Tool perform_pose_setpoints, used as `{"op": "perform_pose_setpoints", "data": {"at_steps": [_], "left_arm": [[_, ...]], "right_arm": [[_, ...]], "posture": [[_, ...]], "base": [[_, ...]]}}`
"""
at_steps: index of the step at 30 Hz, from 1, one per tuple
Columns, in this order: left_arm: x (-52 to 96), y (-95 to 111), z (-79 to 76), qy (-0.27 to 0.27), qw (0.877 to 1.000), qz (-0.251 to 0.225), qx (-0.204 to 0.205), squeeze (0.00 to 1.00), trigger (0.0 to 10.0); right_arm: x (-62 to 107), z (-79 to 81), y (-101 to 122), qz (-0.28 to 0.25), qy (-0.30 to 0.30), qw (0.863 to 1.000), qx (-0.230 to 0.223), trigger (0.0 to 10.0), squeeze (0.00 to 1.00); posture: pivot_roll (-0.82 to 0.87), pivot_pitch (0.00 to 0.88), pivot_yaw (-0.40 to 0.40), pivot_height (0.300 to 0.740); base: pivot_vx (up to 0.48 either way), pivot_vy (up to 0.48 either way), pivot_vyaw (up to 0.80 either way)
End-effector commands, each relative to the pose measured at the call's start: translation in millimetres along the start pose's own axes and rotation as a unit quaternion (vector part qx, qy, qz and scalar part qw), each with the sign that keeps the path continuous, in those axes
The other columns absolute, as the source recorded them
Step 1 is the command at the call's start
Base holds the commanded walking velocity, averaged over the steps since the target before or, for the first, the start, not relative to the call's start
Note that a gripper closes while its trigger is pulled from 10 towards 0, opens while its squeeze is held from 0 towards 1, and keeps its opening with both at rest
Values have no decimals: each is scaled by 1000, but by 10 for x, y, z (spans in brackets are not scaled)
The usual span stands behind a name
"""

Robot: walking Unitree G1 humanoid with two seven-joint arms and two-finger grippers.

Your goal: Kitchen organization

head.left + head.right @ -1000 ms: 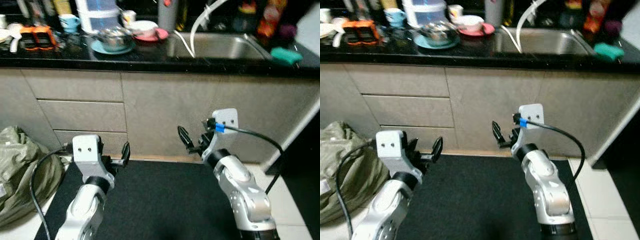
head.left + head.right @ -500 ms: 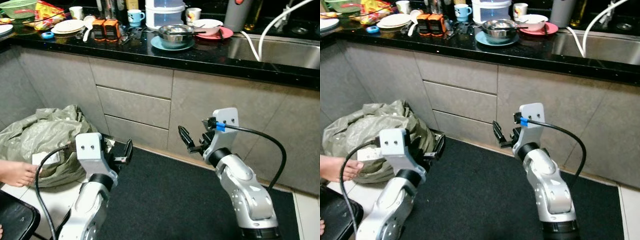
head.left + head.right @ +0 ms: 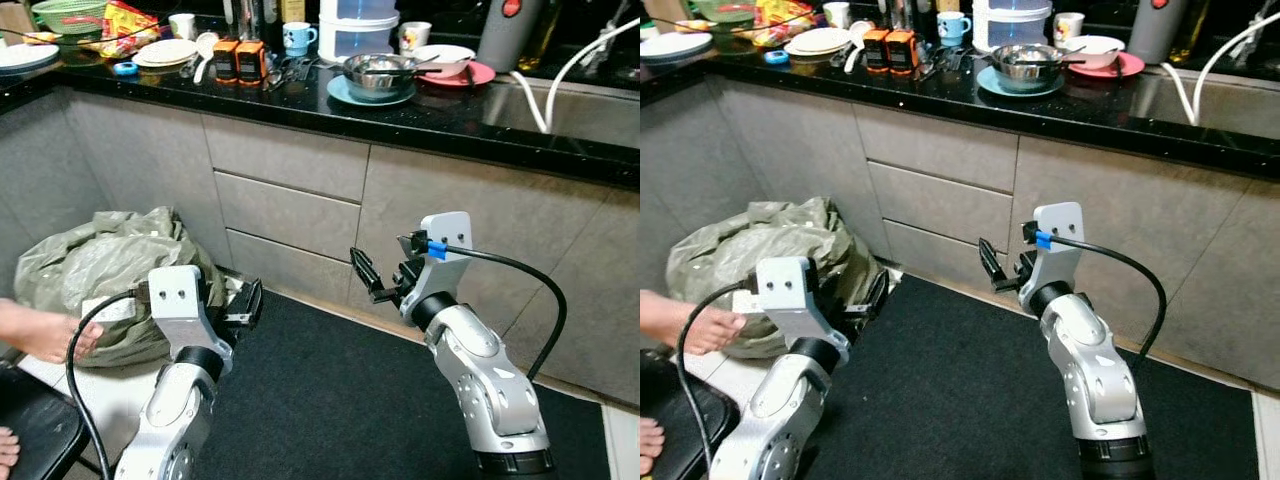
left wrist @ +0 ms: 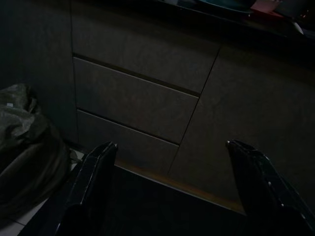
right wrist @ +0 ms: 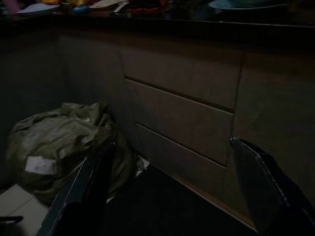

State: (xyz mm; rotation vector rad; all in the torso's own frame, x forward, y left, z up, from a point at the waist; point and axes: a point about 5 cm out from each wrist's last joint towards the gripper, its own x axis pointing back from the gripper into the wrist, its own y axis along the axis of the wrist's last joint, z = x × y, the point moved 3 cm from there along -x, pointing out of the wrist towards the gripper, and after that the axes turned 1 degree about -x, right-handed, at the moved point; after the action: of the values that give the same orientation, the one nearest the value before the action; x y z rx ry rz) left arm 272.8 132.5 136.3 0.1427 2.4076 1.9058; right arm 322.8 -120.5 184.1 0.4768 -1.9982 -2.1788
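Risk as we judge it: a person's bare foot (image 3: 40, 330) is held up off the floor in front of the crumpled olive-green plastic sack (image 3: 100, 262), close to our left arm; a swing or step that way could strike it

The crowded black stone countertop (image 3: 300, 95) carries the steel bowl on a teal plate (image 3: 375, 78) and stacked white plates (image 3: 165, 52), well above both grippers

Left gripper (image 4: 170, 157) and right gripper (image 5: 172, 157): fingers spread wide, holding nothing, touching nothing, facing the grey drawer fronts (image 3: 290, 215)
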Motion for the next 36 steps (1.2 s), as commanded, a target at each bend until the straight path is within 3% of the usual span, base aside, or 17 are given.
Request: {"op": "perform_pose_setpoints", "data": {"at_steps": [1,16,26,29,36], "left_arm": [[18,-5,41,2,1000,2,-4,0,10000],[23,-23,7,-7,1000,7,-3,0,10000],[23,-29,2,-8,1000,7,-4,0,10000],[20,-35,1,-9,1000,7,-4,0,10000],[26,-41,8,-10,1000,7,-7,0,10000]], "right_arm": [[5,-54,-15,-2,-14,1000,-8,10000,0],[5,-83,-18,1,-24,1000,-20,10000,0],[2,-66,22,-13,-9,999,-36,10000,0],[-10,-35,84,-32,12,998,-45,10000,0],[-119,82,464,-113,52,988,-87,10000,0]], "posture": [[114,0,34,740],[116,0,34,740],[116,0,31,740],[119,0,30,740],[129,0,24,740]], "base": [[398,0,0],[404,0,0],[401,0,-386],[405,0,0],[404,0,0]]}}
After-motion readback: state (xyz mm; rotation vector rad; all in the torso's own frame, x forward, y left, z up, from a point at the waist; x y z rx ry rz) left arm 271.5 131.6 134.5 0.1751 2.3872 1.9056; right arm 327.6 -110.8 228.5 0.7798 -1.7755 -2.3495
